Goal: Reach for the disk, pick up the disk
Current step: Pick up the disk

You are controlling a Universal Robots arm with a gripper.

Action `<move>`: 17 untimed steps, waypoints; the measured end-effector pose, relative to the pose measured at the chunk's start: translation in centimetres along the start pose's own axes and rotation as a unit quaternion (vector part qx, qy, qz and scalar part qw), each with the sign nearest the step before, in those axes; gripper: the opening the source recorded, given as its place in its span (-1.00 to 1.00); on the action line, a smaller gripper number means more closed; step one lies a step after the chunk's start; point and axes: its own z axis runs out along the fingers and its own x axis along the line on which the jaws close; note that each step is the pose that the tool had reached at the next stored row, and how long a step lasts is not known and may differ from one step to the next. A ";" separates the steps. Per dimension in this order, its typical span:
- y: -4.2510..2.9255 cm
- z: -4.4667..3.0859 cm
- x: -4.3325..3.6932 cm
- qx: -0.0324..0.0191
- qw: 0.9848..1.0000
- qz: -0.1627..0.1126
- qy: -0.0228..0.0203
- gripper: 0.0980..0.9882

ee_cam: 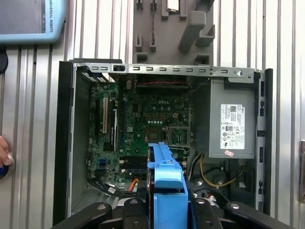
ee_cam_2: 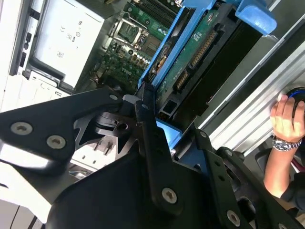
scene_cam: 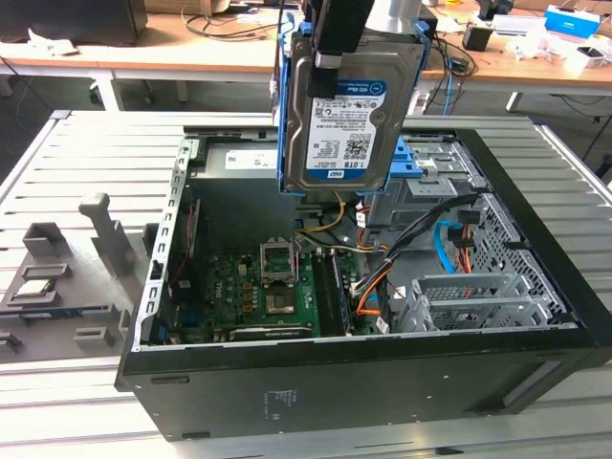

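My gripper (scene_cam: 346, 38) is clamped on the disk (scene_cam: 346, 115), which hangs upright in the air above the open computer case (scene_cam: 316, 382), label facing the exterior camera, blue rails along its edges. In the exterior view it sits at about 12 o'clock over the case's opening, clear of the rim.

Inside the case lie the motherboard (scene_cam: 273, 287) on the floor, a grey drive cage (scene_cam: 478, 296) at 3 o'clock, and loose orange, blue and black cables (scene_cam: 382, 277) just below the disk. In the first wrist view the power supply (ee_cam: 233, 124) fills 1 corner of the case, and the disk's blue rail (ee_cam: 167, 191) stands between my fingers.

Around the case is a ribbed metal table (scene_cam: 96, 163) with grey fixtures (scene_cam: 105, 239) at 9 o'clock. In the second wrist view a person's hand (ee_cam_2: 286, 119) rests beyond the table's edge.
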 end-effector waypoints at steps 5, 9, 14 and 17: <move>0.04 0.04 1.48 0.000 1.000 0.000 0.000 -0.39; 0.07 0.05 2.22 0.000 1.000 0.000 0.000 -0.39; 0.11 0.08 3.41 0.000 1.000 0.000 0.000 -0.39; 0.14 0.11 4.39 0.000 1.000 0.000 0.000 -0.39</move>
